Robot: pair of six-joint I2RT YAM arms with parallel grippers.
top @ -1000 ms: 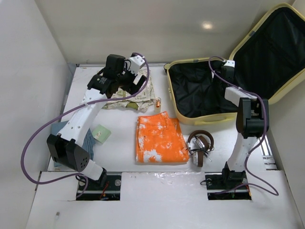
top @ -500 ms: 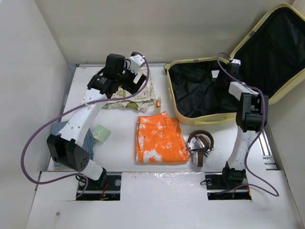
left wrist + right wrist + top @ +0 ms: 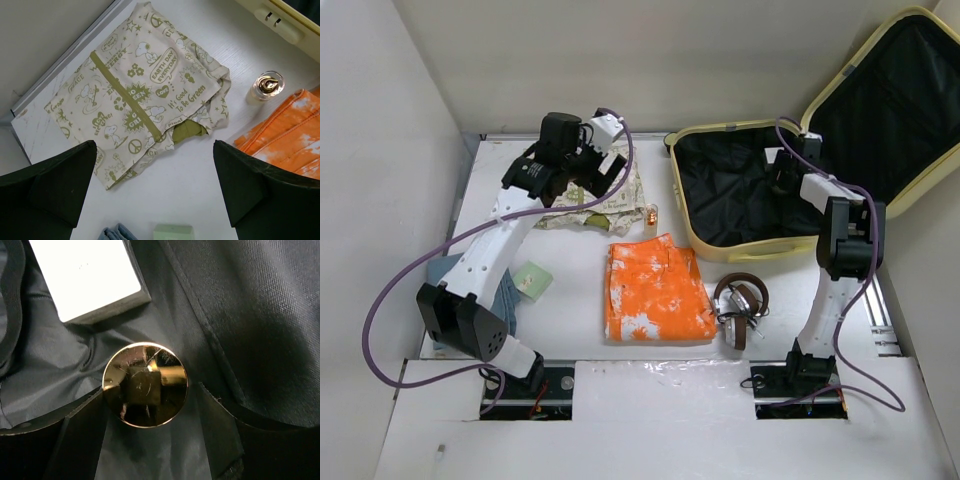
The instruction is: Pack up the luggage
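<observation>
At far left, left gripper (image 3: 154, 150) hangs above printed cloth (image 3: 140, 100), jaws spread wide, nothing between them, no contact. Cloth lies crumpled flat on table (image 3: 580, 330), near the back edge. Just right of it stands a small bottle (image 3: 267, 86), upright. Orange shorts (image 3: 655, 290) lie folded mid-table, headphones (image 3: 740, 305) just beside them on the right.

Further right, at the back right corner, sits luggage (image 3: 750, 248): base flat on table, lid swung up and leaning toward the right wall, black lining showing. Inside lies a white box (image 3: 85, 275).

Right gripper (image 3: 147, 412) reaches down into the base. Jaws bracket a gold cap (image 3: 145, 385), probably the top of another small bottle seen from above. Left finger looks to be touching the cap and the right one sits close. They are opening and do not pinch it.

Handling, my guess: the shell is stiff and smooth, so fingers may slip on it. It is bulky but probably light with this little in it. Wheels mean it may shift if shoved. Lining is soft and will give under items. Best holds look like the lid's free rim for closing, or the side handle (image 3: 278, 23) for moving it. Avoid the curved corners.
</observation>
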